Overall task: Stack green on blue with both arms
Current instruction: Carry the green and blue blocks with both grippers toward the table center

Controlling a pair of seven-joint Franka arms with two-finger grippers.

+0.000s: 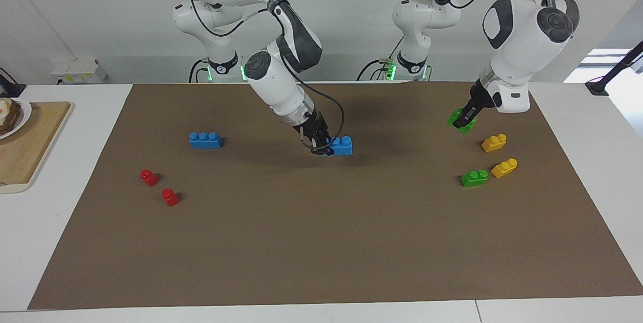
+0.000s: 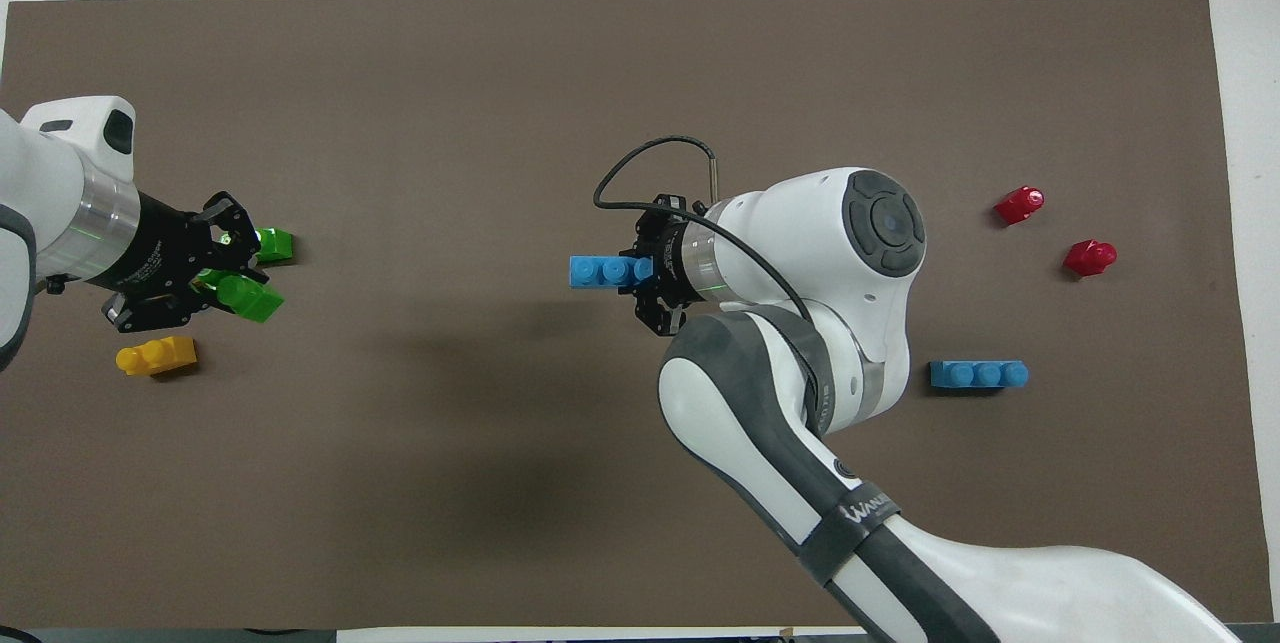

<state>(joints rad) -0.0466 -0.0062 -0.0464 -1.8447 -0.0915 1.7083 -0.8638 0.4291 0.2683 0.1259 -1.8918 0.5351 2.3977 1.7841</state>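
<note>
Brown matting [image 1: 321, 242] is spread over the white desk [image 1: 577, 112]. A blue three-stud brick [image 1: 342, 146] is clamped by the right gripper [image 1: 321, 148], its fingers clenched on one end, over the mat's middle. A green two-stud brick [image 1: 462, 120] is gripped, tilted, by the left gripper [image 1: 467, 116] above the left arm's end. A second blue brick [image 1: 205, 140], another green brick [image 1: 474, 178], two yellow bricks [image 1: 494, 142] and two red bricks [image 1: 149, 177] are left lying on the mat.
</note>
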